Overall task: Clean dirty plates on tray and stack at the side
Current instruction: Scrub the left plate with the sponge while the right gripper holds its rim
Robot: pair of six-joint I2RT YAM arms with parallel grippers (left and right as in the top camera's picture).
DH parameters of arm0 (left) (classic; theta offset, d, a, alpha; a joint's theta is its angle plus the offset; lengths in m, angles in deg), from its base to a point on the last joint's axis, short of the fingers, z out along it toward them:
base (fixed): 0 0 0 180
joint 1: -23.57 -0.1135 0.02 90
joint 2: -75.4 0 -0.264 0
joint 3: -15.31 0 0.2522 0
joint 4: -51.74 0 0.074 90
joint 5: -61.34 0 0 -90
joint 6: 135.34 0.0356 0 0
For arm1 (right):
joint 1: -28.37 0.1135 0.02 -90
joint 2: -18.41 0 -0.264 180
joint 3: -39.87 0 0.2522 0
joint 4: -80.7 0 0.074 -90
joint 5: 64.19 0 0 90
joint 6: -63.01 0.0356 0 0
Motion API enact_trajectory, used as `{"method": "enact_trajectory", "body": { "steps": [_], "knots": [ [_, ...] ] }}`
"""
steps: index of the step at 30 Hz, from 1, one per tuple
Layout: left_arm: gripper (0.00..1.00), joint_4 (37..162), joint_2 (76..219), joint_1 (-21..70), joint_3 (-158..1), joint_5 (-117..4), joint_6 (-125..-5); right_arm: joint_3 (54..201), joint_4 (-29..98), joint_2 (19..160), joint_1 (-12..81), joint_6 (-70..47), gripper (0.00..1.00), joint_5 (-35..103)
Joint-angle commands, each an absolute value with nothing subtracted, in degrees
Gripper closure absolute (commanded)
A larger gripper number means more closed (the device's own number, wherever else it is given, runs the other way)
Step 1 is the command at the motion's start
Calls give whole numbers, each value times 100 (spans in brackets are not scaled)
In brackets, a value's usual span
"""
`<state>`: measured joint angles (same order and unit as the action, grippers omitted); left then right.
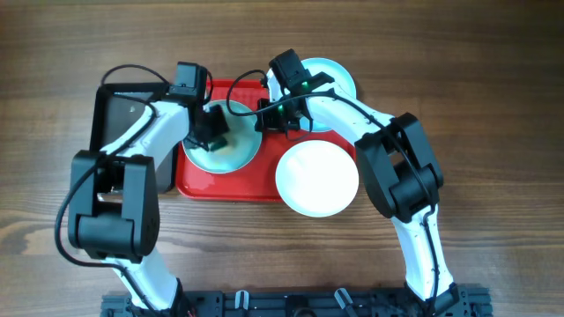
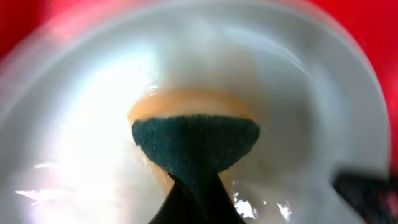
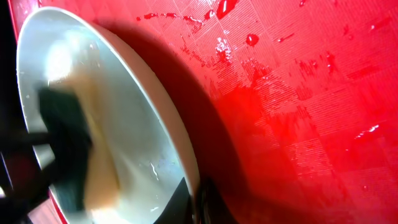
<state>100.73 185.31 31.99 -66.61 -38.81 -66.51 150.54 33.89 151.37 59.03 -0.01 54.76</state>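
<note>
Pinching green-faced yellow sponge (image 2: 196, 144) in left pincer (image 1: 211, 132), directly atop glossy pale-mint round plate (image 1: 233, 158); clamping its rim from the right with right pincer (image 1: 269, 119).

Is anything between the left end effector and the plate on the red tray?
Yes, the sponge. The left end effector presses its sponge straight onto the plate on the tray; the right end effector only pinches the plate's rim.
</note>
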Motion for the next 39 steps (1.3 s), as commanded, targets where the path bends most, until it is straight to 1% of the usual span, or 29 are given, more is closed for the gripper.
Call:
{"method": "enact_trajectory", "body": {
  "steps": [1, 4, 7, 9, 11, 13, 14, 17, 18, 20, 23, 25, 29, 30, 33, 37, 38, 39],
  "knots": [
    [96, 10698, 18780, 3322, -6382, -5975, -5243, 14853, 3336, 15494, 5905, 62, 96, 5288],
    [96, 10569, 18780, 3319, -6382, -6030, -5106, 14855, 3349, 15494, 5905, 62, 96, 5288],
    [96, 9758, 18780, 3319, -6382, -5890, -5206, 14855, 3347, 15494, 5905, 60, 96, 5288],
    [96, 9126, 18780, 3319, -6382, -5055, -5757, 14855, 3349, 15492, 5905, 62, 96, 5281],
    [96, 8564, 18780, 3319, -6382, -3798, -6424, 14855, 3349, 15492, 5905, 62, 96, 5264],
    [96, 8302, 18780, 3319, -6382, -2537, -6957, 14853, 3347, 15492, 5905, 60, 96, 5266],
    [96, 8342, 18780, 3319, -6382, -1973, -7158, 14855, 3349, 15494, 5905, 60, 96, 5264],
    [96, 8875, 18778, 3319, -6432, -922, -7475, 14853, 3354, 15494, 5905, 60, 96, 5262],
    [96, 9373, 18778, 3319, -6535, -467, -7722, 14853, 3354, 15494, 5905, 60, 96, 5257],
    [96, 10105, 18778, 3319, -6716, -148, -7798, 14853, 3364, 15494, 5905, 64, 96, 5246],
    [96, 10908, 18778, 3343, -6950, -373, -7724, 14855, 3371, 15492, 5905, 64, 96, 5246],
    [96, 11262, 18778, 3394, -7055, -1020, -7241, 14855, 3371, 15494, 5905, 62, 96, 5246],
    [96, 11399, 18778, 3505, -7059, -3265, -5960, 14853, 3371, 15492, 5905, 62, 96, 5246],
    [96, 11373, 18778, 3538, -7059, -4085, -5468, 14853, 3371, 15494, 5905, 62, 96, 5246],
    [96, 11198, 18780, 3612, -7059, -5210, -4843, 14855, 3369, 15492, 5905, 60, 96, 5251],
    [96, 10510, 18795, 3697, -7057, -5304, -4835, 14855, 3367, 15492, 5905, 62, 96, 5251],
    [96, 10182, 18822, 3695, -7057, -5223, -4837, 14855, 3367, 15494, 5905, 60, 96, 5249],
    [96, 9740, 18878, 3693, -7057, -4784, -4915, 14855, 3356, 15492, 5905, 60, 96, 5249]
  ]
}}
